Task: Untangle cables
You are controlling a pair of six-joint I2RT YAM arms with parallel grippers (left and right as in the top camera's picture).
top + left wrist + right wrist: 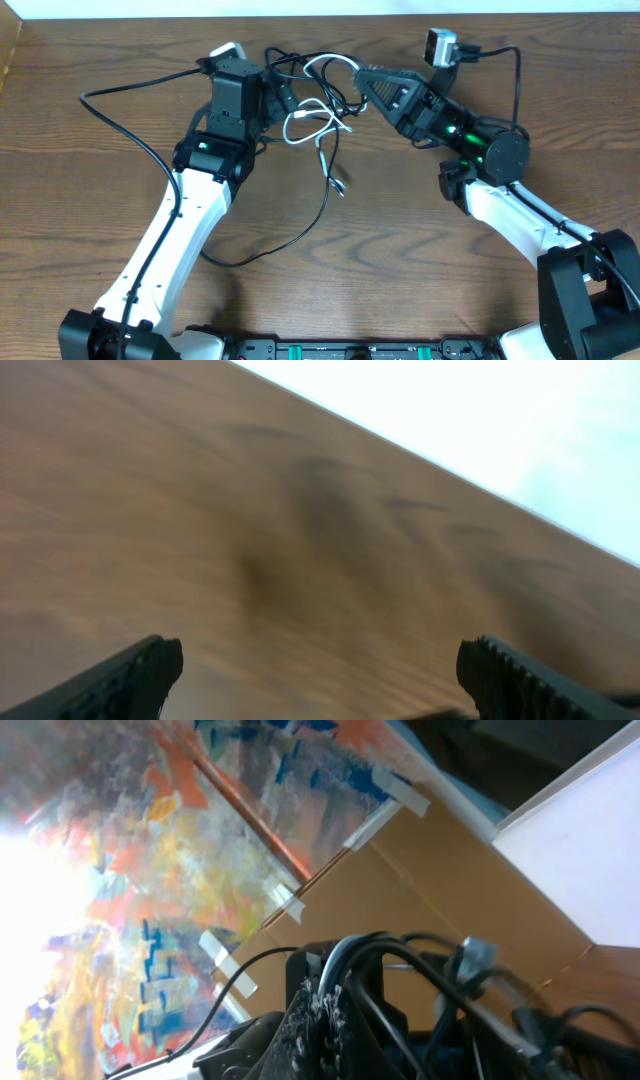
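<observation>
The cables hang in a tangle of thin black cords and a white one high above the back middle of the table. One black cord trails toward the front. My right gripper reaches in from the right and is shut on the tangle's right side. In the right wrist view its fingers pinch together on a cord, with black loops arching over them. My left gripper sits at the tangle's left edge. In the left wrist view its fingers stand wide open over blurred bare wood.
A thicker black wire fixed to the left arm loops out over the table's left side. The table's back edge runs close behind the tangle. A cardboard box shows behind in the right wrist view.
</observation>
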